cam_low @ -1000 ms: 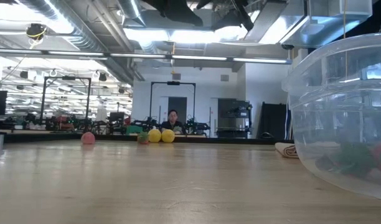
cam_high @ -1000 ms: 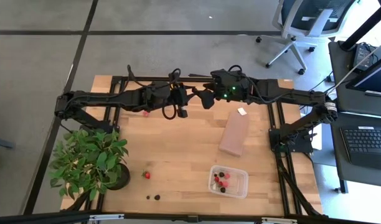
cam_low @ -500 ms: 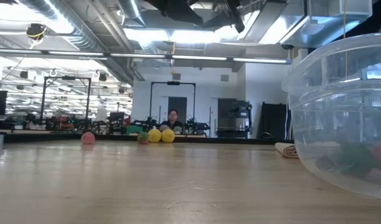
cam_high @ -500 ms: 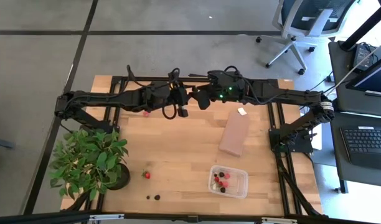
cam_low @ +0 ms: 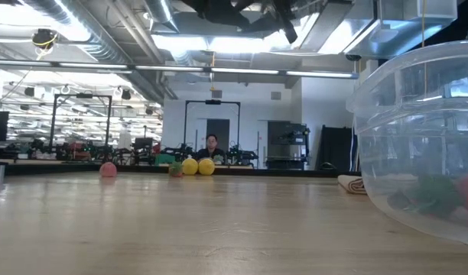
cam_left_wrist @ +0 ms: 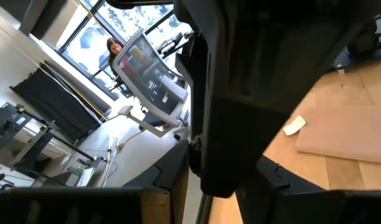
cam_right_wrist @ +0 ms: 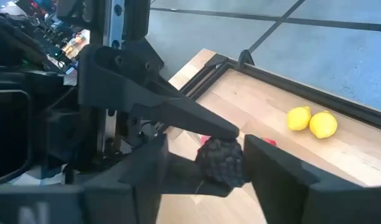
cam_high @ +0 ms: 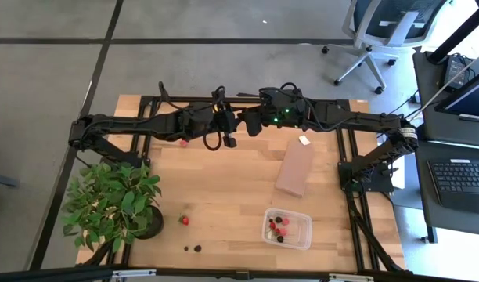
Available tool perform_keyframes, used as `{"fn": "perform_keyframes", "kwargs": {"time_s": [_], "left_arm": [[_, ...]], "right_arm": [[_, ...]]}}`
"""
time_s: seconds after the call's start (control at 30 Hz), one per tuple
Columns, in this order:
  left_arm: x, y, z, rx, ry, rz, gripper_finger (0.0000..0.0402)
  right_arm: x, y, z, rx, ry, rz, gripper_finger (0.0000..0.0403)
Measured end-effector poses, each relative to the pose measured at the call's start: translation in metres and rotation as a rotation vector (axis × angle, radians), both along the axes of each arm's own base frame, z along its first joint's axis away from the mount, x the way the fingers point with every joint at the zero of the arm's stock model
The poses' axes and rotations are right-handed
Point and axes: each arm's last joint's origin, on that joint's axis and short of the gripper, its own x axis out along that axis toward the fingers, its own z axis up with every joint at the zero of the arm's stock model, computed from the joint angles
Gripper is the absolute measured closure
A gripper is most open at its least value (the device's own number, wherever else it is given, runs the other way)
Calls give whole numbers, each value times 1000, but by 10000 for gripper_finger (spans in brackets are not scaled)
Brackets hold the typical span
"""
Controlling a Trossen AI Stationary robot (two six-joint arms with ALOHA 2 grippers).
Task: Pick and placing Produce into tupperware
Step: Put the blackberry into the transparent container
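right gripper [cam_right_wrist: 231, 163] | pinching small dark bumpy blackberry-like fruit [cam_right_wrist: 220, 160] between its fingers | soft, light; grip sides gently | left gripper: cannot tell

Clear plastic tupperware [cam_high: 287, 228], wooden table [cam_high: 224, 188]

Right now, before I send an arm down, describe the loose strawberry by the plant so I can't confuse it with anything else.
Find the potted plant on the table's left side. On the bare wood just right of its pot lies the strawberry. It is red, unlike the two dark berries nearer the table edge, and it lies alone outside the tupperware.
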Motion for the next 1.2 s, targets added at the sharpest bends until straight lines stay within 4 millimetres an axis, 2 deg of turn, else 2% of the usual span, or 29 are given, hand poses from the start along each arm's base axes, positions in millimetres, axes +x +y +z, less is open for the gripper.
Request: {"fn": "perform_keyframes", "kwargs": {"time_s": [0.3,0.53,0.67,0.93,1.07,1.2], "left_arm": [[0,0,0,-2,4,-5,309],[0,0,0,-2,2,-6,277],[0,-1,-3,-14,23,-20,258],[-6,-5,-22,-182,182,-111,242],[-13,-4,-34,-343,269,-111,241],[-19,-1,-42,-551,323,-163,247]], "right_arm": [[0,-1,0,-61,26,16,300],[0,0,-1,-69,33,29,303],[-3,1,-6,-67,99,65,304],[-11,6,-22,-12,278,157,304],[-19,17,-33,56,414,322,304],[-30,45,-44,55,571,583,305]]}}
